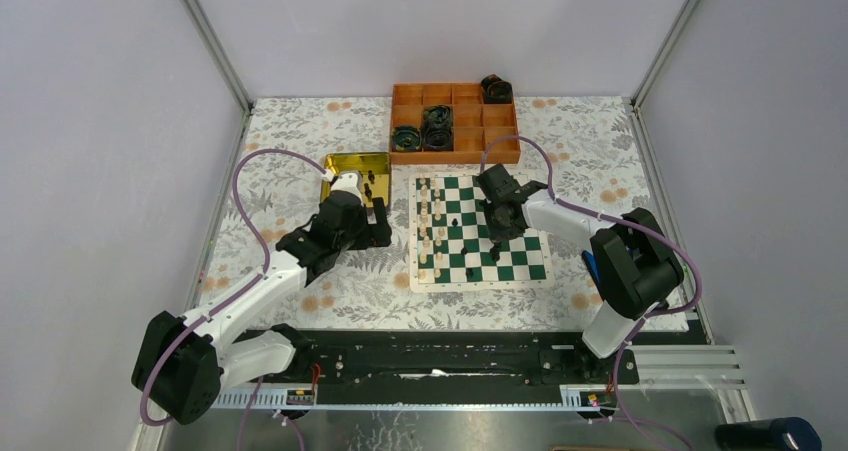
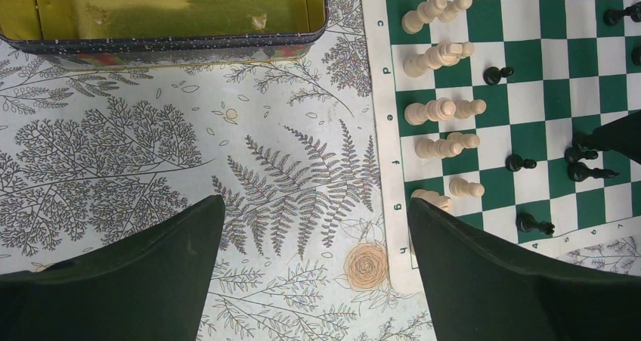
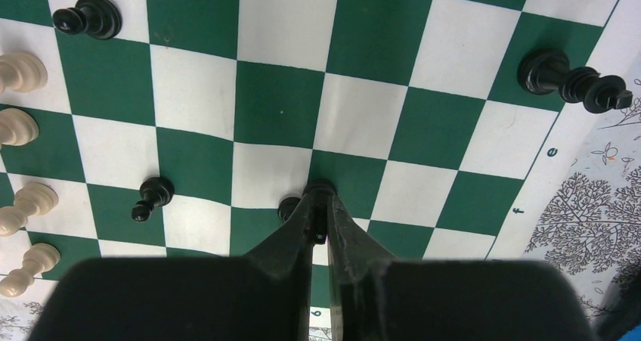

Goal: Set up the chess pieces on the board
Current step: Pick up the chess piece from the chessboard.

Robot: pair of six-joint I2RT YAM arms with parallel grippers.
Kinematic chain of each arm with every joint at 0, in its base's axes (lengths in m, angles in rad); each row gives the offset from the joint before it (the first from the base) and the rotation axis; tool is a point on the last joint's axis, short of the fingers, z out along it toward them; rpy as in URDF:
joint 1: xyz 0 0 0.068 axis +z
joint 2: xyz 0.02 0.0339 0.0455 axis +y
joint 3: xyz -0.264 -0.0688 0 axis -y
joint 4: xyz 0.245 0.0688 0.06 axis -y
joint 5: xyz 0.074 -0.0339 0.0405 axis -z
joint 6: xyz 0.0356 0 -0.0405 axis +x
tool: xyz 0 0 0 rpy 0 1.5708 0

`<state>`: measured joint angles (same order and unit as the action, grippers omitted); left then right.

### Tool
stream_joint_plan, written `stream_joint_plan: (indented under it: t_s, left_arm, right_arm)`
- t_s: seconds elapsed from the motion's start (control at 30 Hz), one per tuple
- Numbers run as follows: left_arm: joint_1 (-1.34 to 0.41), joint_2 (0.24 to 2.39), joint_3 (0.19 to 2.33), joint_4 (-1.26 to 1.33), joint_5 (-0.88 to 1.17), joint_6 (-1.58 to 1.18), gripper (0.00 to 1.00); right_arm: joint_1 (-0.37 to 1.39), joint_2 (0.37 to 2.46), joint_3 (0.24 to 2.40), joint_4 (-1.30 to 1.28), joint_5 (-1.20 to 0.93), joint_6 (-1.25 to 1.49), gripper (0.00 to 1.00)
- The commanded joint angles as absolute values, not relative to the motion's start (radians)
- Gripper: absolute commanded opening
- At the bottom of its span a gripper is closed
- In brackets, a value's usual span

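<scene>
- Many small chessmen stand on the board [image 3: 280,99]. Cream pieces [image 2: 435,114] crowd two lines along one edge, and black pieces [image 3: 87,16] are scattered over the squares, not in rows.
- Right end effector [image 3: 321,199] is down at the board, its fingers pinched almost together on a black piece [image 3: 320,184]. The round base of that piece shows beyond the tips.
- Left end effector [image 2: 314,205] hangs released with its jaws wide and holds nothing. It is over the table [image 2: 113,144], between the yellow tin [image 2: 166,42] and the board's edge.
- These pieces look light, hard and smooth, and tall for their narrow bases, so a slight nudge would probably tip one.
- The best hold is likely a gentle pinch just under the head, taken straight from above, since a hard squeeze on the rounded top could make the piece pop out.
- The mat looks thin, so a dragged piece may pull it. It seems safer to lift each piece clear and set it down upright, well away from its neighbours.
</scene>
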<state>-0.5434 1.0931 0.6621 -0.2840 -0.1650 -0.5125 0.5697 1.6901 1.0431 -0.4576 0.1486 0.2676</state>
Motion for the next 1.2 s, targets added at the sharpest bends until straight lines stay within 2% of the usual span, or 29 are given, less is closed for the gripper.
stream_joint_plan:
  t_s: [0.0, 0.77, 1.17]
  left_arm:
    - [-0.551, 1.093, 0.672, -0.256, -0.184, -0.488, 0.99]
    - [-0.563, 1.081, 0.671, -0.257, -0.183, -0.487, 0.99]
    - [-0.572, 1.082, 0.672, -0.256, -0.179, -0.488, 0.99]
  right_arm:
    - [0.575, 1.680, 1.049, -0.455, 0.179, 0.280, 0.03]
    - [0.566, 1.584, 1.043, -0.518, 0.270, 0.280, 0.01]
    - [0.444, 1.496, 0.962, -0.567, 0.247, 0.295, 0.02]
